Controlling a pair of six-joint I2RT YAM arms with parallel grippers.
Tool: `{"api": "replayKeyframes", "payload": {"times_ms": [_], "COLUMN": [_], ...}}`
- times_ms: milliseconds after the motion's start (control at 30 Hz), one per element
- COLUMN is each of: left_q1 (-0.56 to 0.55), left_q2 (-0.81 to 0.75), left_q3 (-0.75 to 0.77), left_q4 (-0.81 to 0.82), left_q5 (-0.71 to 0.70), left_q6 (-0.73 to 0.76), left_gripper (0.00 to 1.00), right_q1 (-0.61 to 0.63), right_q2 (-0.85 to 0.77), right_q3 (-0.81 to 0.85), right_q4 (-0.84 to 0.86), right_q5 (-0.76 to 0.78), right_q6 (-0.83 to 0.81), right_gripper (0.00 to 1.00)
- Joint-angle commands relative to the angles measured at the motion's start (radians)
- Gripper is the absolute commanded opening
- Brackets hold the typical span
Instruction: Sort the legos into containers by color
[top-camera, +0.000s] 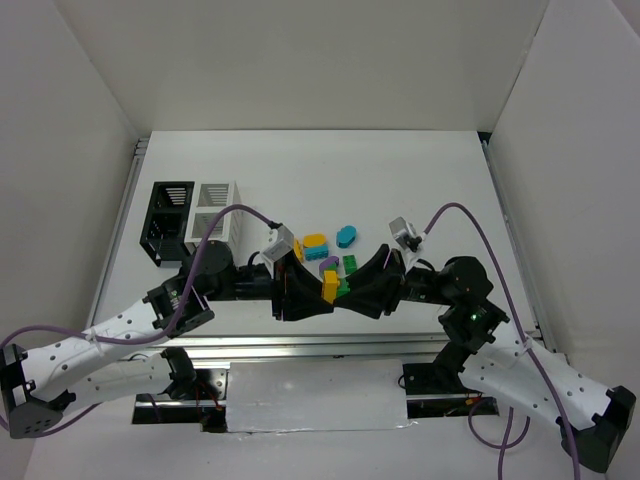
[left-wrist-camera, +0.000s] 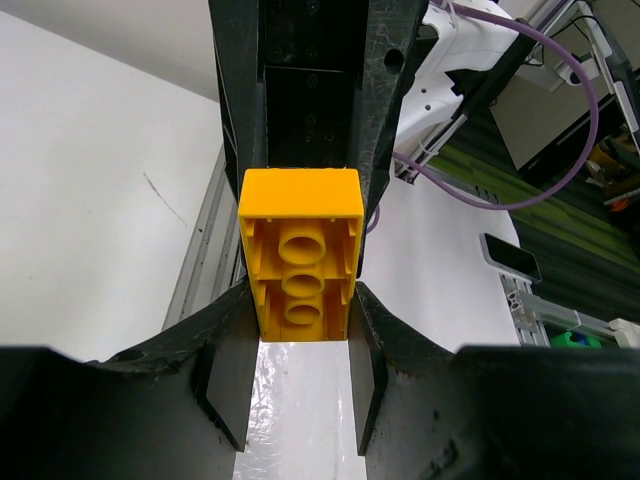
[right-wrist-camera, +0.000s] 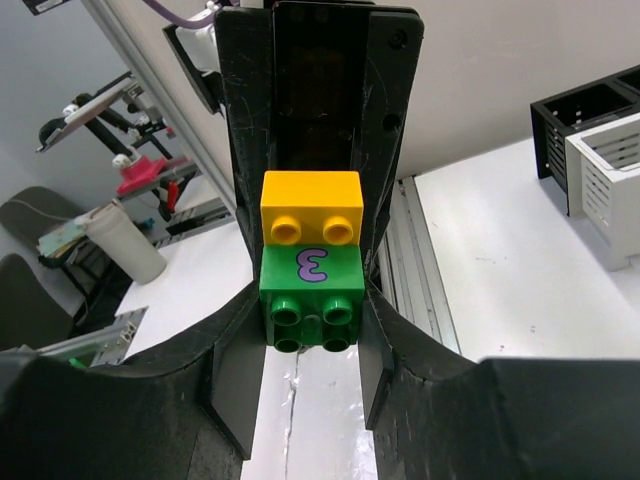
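My left pincer (left-wrist-camera: 300, 305) is clamped on a yellow brick (left-wrist-camera: 300, 250). Both fingers (left-wrist-camera: 232, 370) press its sides, and I look straight into its hollow underside with its three round tubes.

My right pincer (right-wrist-camera: 311, 312) is closed on a green brick (right-wrist-camera: 310, 298) marked with a purple squiggle like a 3. The green brick's studs point back toward that wrist. The yellow brick is joined to the far end of the green one, so the pair bridges the gap where my two pincers meet, tip facing tip, over the near part of the table (top-camera: 430, 180).

Just beyond that meeting point the loose bricks (top-camera: 346, 236) lie on the table in a small cluster of orange-yellow, teal, purple and green. None of them touches either pincer.

Farther off, beyond and to the left of my left pincer, stand the black box (top-camera: 168, 215) and the white box (top-camera: 215, 208). They are side by side, with the black one on the outer side. I cannot tell what lies inside them.
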Motion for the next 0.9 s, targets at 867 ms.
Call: {"api": "replayKeyframes", "payload": {"times_ms": [867], "left_q1": [0.000], "left_q2": [0.000], "left_q3": [-0.007], "left_q4": [0.116], "left_q5": [0.147], "left_q6": [-0.002], "left_gripper": [0.00], "right_q1": [-0.005], "right_q2": [-0.010], "right_q3": [0.044], "right_q4": [0.007], "right_q5": [0.059], "right_q6": [-0.021], "right_gripper": [0.53]}}
